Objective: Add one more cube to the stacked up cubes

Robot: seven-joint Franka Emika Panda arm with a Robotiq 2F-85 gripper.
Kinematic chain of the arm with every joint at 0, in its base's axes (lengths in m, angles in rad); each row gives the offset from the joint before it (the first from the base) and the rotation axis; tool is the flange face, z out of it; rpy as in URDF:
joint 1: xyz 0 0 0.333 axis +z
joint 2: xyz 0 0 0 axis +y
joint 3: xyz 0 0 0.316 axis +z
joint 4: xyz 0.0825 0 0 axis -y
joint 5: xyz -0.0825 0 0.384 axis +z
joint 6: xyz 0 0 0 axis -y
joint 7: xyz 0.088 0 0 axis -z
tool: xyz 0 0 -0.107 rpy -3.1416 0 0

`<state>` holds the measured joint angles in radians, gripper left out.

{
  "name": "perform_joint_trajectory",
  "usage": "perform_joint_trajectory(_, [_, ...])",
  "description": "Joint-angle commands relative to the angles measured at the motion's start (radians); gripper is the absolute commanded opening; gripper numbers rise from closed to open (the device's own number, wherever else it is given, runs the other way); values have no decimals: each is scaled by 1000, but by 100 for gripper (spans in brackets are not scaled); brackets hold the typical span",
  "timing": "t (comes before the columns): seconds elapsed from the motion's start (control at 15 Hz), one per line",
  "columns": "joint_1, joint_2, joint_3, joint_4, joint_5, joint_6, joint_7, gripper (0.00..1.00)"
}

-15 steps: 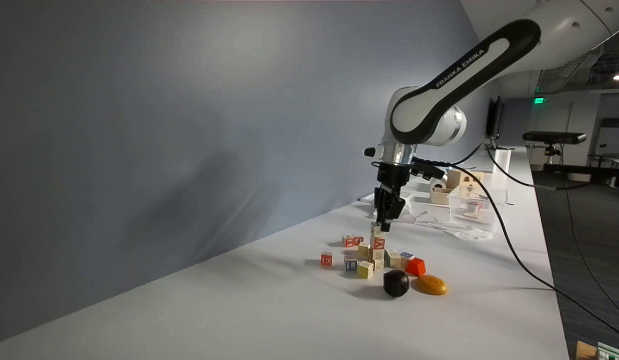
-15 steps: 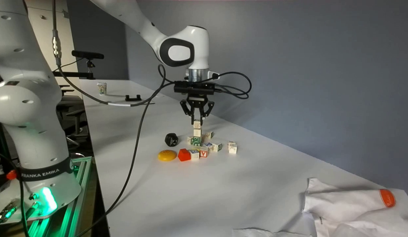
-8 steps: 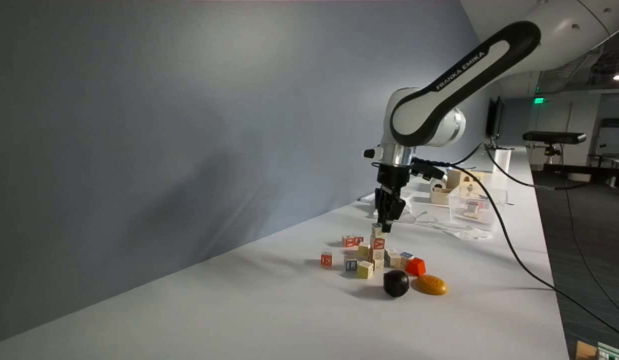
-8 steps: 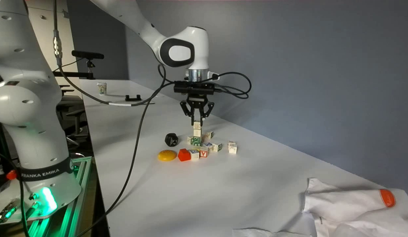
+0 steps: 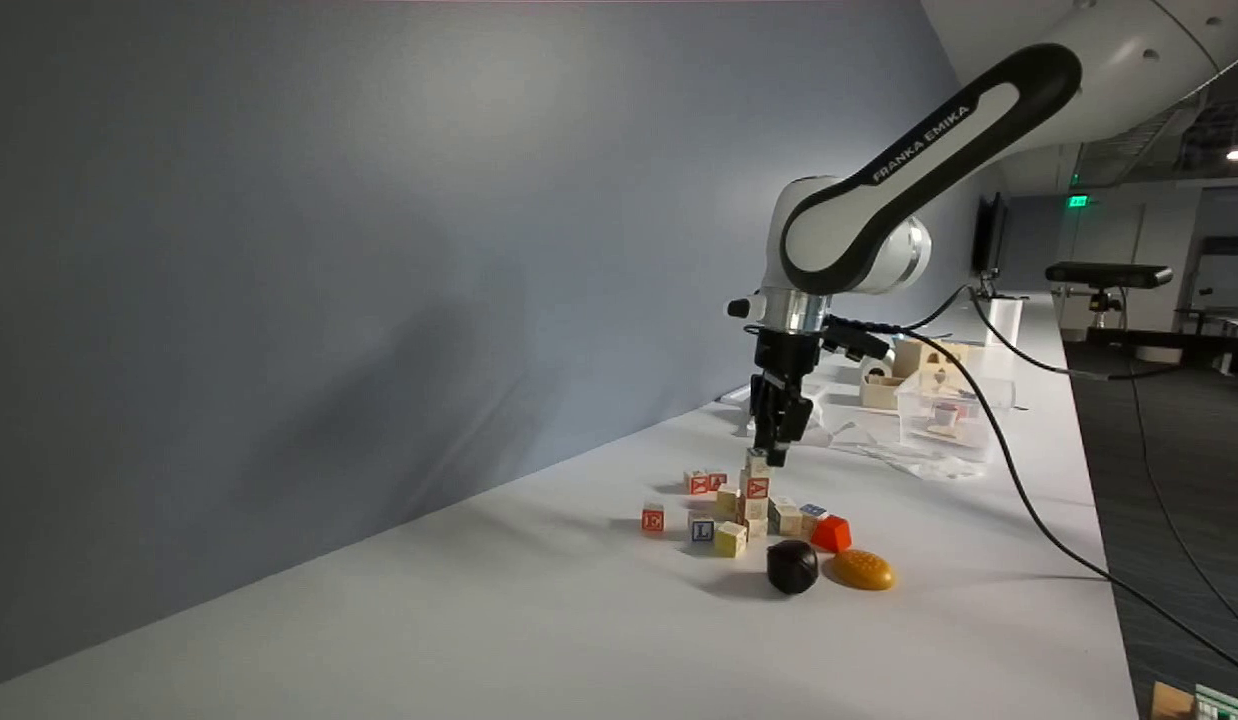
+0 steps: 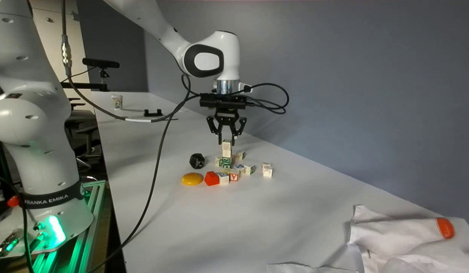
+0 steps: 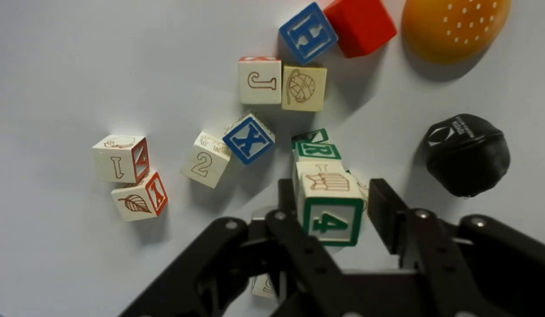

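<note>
The stacked up cubes [image 6: 226,160] form an upright column several cubes high; it also shows in an exterior view [image 5: 755,490] and from above in the wrist view [image 7: 318,151]. The top cube [image 7: 332,221], with a green "4" on its upper face, sits on the column. My gripper [image 6: 226,142] is around this cube with its fingers apart. In the wrist view there is a clear gap between the cube and the right finger [image 7: 387,211]. The left finger [image 7: 286,193] is close to the cube; I cannot tell whether it touches.
Loose letter cubes [image 7: 249,140] lie close round the column's base. A red block [image 7: 360,26], an orange piece [image 7: 455,26] and a black ball [image 7: 466,154] lie near it. A grey wall [image 6: 352,94] runs behind the table. A cable [image 5: 1019,480] hangs across the table.
My gripper has come down slightly with the top cube, which now rests on the column. The fingers have then spread a little away from the cube. The other blocks have not moved.
</note>
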<state>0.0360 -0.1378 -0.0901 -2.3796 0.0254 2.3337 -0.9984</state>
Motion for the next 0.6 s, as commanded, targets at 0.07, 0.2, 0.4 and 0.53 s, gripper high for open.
perform_joint_trajectory(0.07, [-11,2,15,16,-21,-23,27,88])
perform_joint_trajectory(0.2, [-11,-6,17,18,-25,-29,31,99])
perform_joint_trajectory(0.4, [-5,-32,25,32,-15,-76,49,100])
perform_joint_trajectory(0.53, [-3,-50,33,50,-16,-123,72,100])
